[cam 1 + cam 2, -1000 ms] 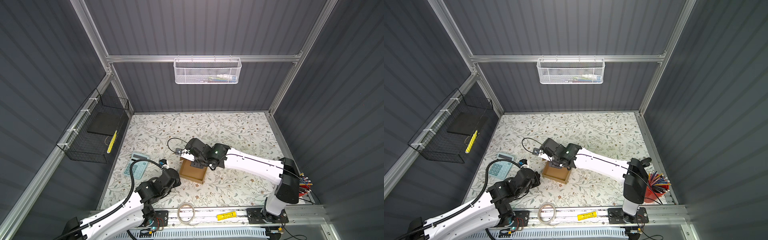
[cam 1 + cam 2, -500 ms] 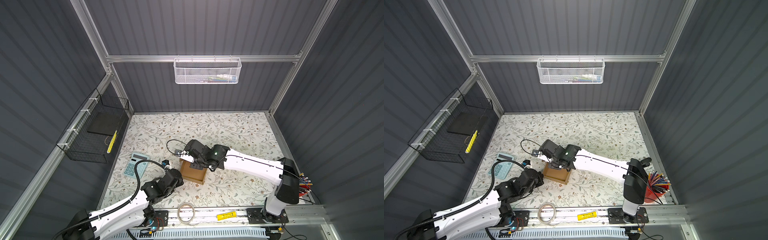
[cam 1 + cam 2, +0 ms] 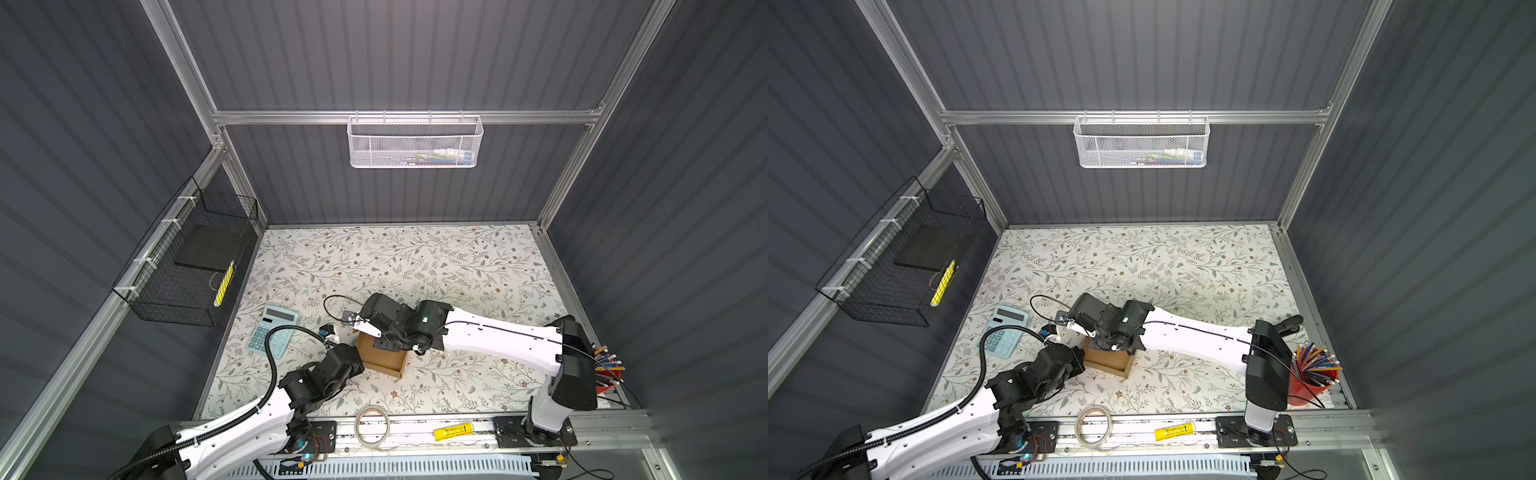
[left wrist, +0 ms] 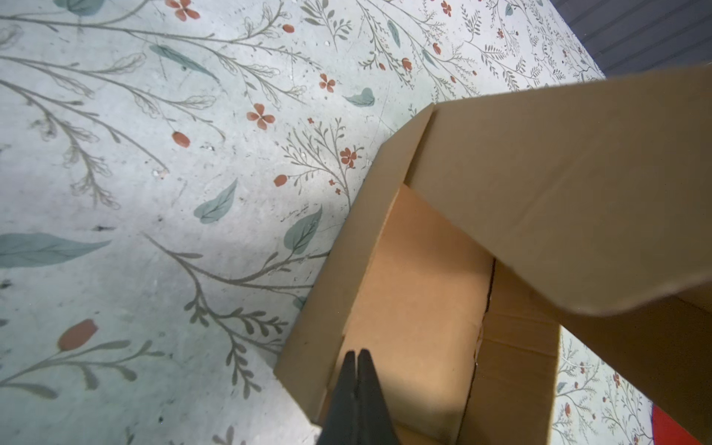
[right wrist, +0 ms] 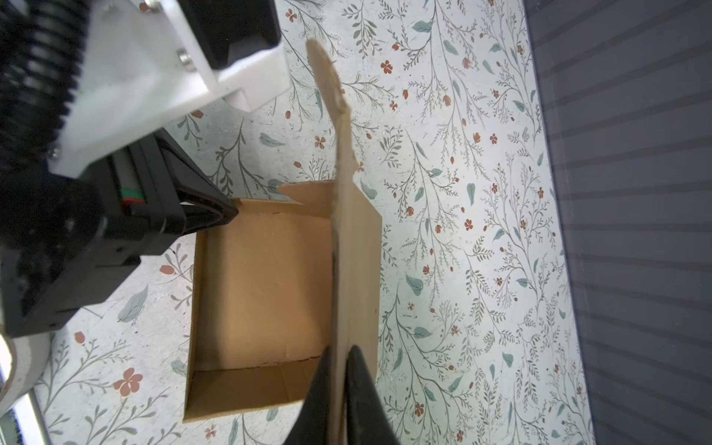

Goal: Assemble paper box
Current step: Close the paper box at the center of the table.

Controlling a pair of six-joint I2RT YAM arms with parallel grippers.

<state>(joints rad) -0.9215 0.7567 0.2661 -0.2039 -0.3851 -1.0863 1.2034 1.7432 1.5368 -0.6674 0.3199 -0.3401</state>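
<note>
Grey ribbed wall panels close in a bench (image 3: 415, 257) covered with a pale sheet printed with leaves and small red flowers. Near its front middle, the right hand (image 5: 339, 356) has two black tapered fingers pressed on either face of a thin cardboard flap (image 5: 338, 162), pinching it near one end. The flap stands on edge, and its far end is rounded and slightly ragged. It belongs to the paper box (image 3: 384, 359), plain brown corrugated board folded into a shallow open tray with low walls and a smooth floor, resting flat on the bench directly under that hand. The right arm reaches in low from the right, white forearm nearly level, black wrist bent down over the box. The left hand (image 4: 356, 353) has its fingers pressed together with nothing between them, tips at the rim of the box's left wall. Its arm rises from the near left corner under an arching black ribbed hose. Farther out, a pale blue calculator (image 3: 272, 330) lies to the left. A roll of clear tape (image 3: 372, 426) and a yellow tube (image 3: 453, 431) sit on the front rail, and a red cup (image 3: 1304, 392) of pencils stands at the right edge.
</note>
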